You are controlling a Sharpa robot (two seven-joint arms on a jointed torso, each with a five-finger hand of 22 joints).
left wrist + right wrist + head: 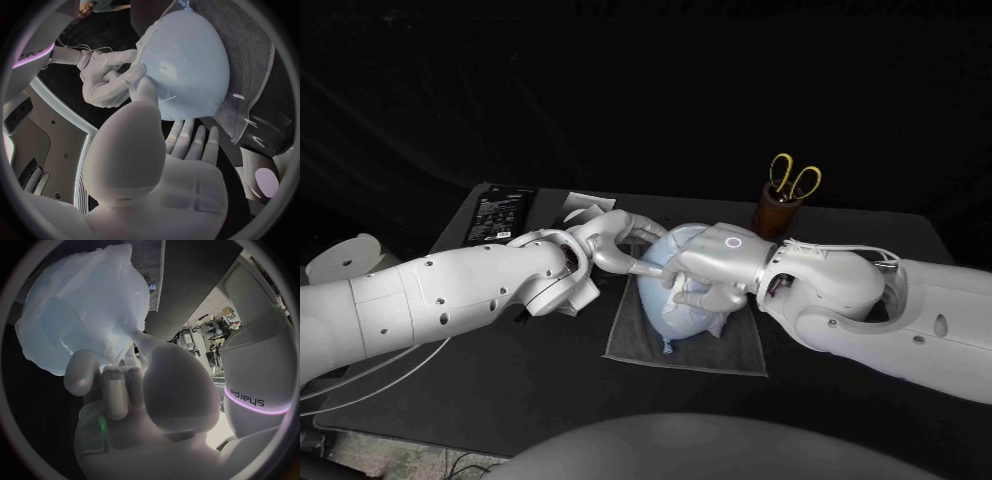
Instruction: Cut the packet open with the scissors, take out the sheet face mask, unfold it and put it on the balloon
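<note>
balloon (pixel 661 305) on grey mat (pixel 718 355), mid tabletop (pixel 488 370), mask (pixel 87 305) draped on it. my left hand (pixel 603 240), spread wide, steadies it; right hand (pixel 711 270) curls at mask edge, grip unclear. tugging could roll balloon.

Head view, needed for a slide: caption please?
Left hand and right hand touch the pale balloon on a grey mat; scissors stand behind.

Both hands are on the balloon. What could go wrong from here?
1. The balloon lies loose on the grey mat, with the left hand and right hand against opposite sides; an uneven push may roll it away.
2. The mask looks wrinkled on it; a hand drawing back might drag it off.
</note>
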